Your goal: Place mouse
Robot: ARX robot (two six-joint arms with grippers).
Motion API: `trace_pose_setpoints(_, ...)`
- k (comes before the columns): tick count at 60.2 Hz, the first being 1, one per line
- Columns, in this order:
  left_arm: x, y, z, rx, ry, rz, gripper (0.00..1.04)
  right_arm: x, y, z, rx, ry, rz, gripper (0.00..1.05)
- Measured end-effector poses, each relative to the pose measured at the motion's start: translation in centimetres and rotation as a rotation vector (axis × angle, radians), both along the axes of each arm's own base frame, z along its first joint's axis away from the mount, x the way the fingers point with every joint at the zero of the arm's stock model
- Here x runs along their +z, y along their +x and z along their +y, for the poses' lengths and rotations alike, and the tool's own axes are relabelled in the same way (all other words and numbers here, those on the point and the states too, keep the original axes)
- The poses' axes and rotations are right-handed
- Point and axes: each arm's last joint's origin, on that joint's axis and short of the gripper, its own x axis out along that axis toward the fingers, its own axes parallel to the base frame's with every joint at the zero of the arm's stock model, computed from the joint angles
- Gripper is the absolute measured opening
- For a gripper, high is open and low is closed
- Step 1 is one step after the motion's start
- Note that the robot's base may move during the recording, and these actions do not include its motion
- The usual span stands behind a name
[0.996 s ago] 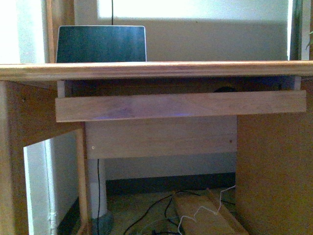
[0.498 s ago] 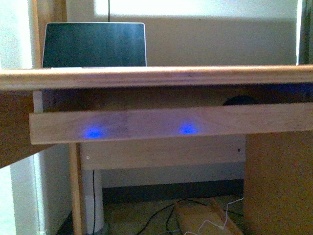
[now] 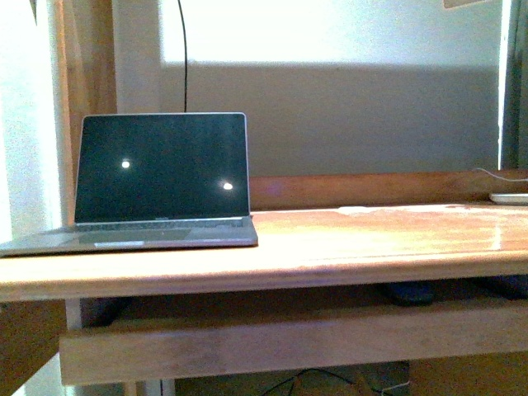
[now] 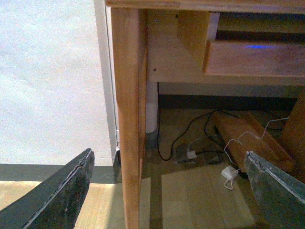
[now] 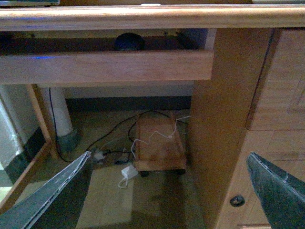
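Observation:
The mouse (image 5: 128,42) is a small dark oval lying on the pull-out tray (image 5: 105,67) under the desk top, seen in the right wrist view. In the front view only its dark near end shows above the tray's front rail (image 3: 289,342). My right gripper (image 5: 167,191) is open and empty, low in front of the desk, well below and apart from the mouse. My left gripper (image 4: 167,191) is open and empty, low by the desk's left leg (image 4: 128,119). Neither arm shows in the front view.
An open laptop (image 3: 161,181) with a dark screen stands on the wooden desk top (image 3: 371,239) at the left. A drawer cabinet (image 5: 276,95) closes the desk's right side. A wooden wheeled board (image 5: 157,143) and cables (image 4: 190,138) lie on the floor beneath.
The front view has risen from the level of the tray to above the desk top. The laptop's keyboard and the desk surface now show, and the mouse sits low in the picture.

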Motion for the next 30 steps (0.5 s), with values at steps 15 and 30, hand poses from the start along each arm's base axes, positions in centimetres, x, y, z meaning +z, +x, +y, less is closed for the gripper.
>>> trace_pose_setpoints(15,-0.1,0.1,-0.2,-0.124,-0.047,0.142,0.97,0.0,0.0,0.0,-0.001,0.0,0.0,0.97)
trace_pose_setpoints(30,0.4,3.7,0.8,-0.236,0.152,0.201,0.97,0.0,0.0,0.0,0.0,0.0,0.0,0.97)
